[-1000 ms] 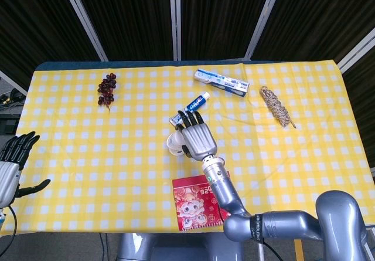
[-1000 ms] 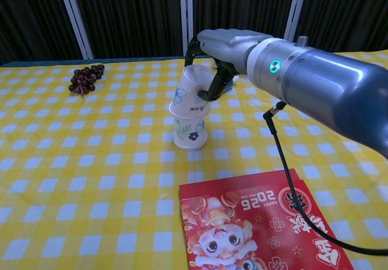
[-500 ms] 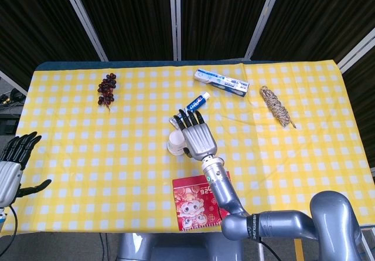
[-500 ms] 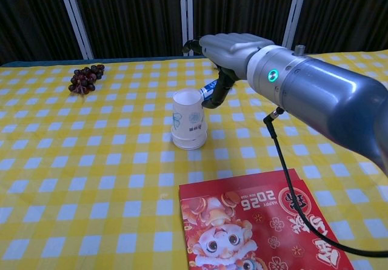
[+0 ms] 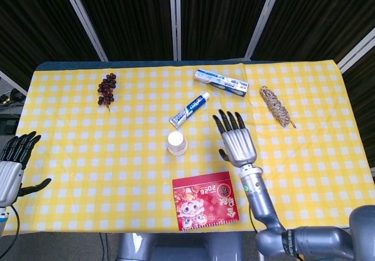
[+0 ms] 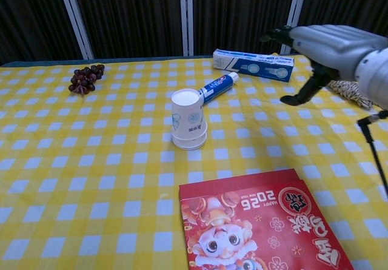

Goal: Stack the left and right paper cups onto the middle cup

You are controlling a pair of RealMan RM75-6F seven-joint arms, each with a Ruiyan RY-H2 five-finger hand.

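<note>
A stack of upside-down white paper cups (image 5: 177,142) (image 6: 188,118) with blue flower prints stands in the middle of the yellow checked table, nested one over another. My right hand (image 5: 236,138) (image 6: 321,51) hovers to the right of the stack, well apart from it, fingers spread and holding nothing. My left hand (image 5: 13,161) hovers at the table's left edge in the head view, fingers apart and empty; the chest view does not show it.
A toothpaste tube (image 5: 190,109) (image 6: 216,87) lies just behind the cups, a toothpaste box (image 5: 221,82) (image 6: 253,65) farther back. Grapes (image 5: 106,89) (image 6: 85,78) sit at back left, a rope coil (image 5: 276,106) (image 6: 347,92) at right, a red calendar (image 5: 205,202) (image 6: 257,227) at the front.
My right hand let go of the top cup, which settled down onto the stack, then drew away to the right with fingers spread. The left hand stayed still.
</note>
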